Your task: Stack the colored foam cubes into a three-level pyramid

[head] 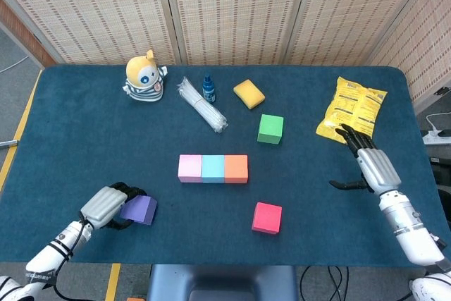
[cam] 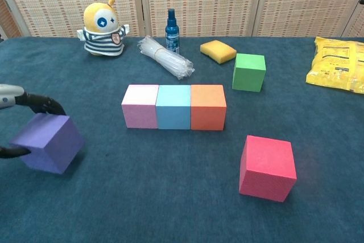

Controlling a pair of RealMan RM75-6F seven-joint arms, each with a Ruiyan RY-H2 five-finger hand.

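Observation:
A pink cube [head: 189, 168], a light blue cube [head: 213, 168] and an orange cube [head: 236, 168] stand touching in a row at the table's middle. My left hand [head: 107, 206] grips a purple cube [head: 139, 209] at the front left; in the chest view the purple cube [cam: 48, 142] is tilted between the fingers [cam: 40, 103]. A red cube [head: 267, 218] lies at the front right of the row, and a green cube [head: 270, 128] lies behind it to the right. My right hand [head: 372, 165] hovers open at the right side, holding nothing.
At the back stand a yellow plush toy [head: 145, 75], a bundle of clear straws [head: 201, 103], a small blue spray bottle [head: 208, 88] and a yellow sponge [head: 249, 94]. A yellow snack bag [head: 354, 107] lies just beyond my right hand.

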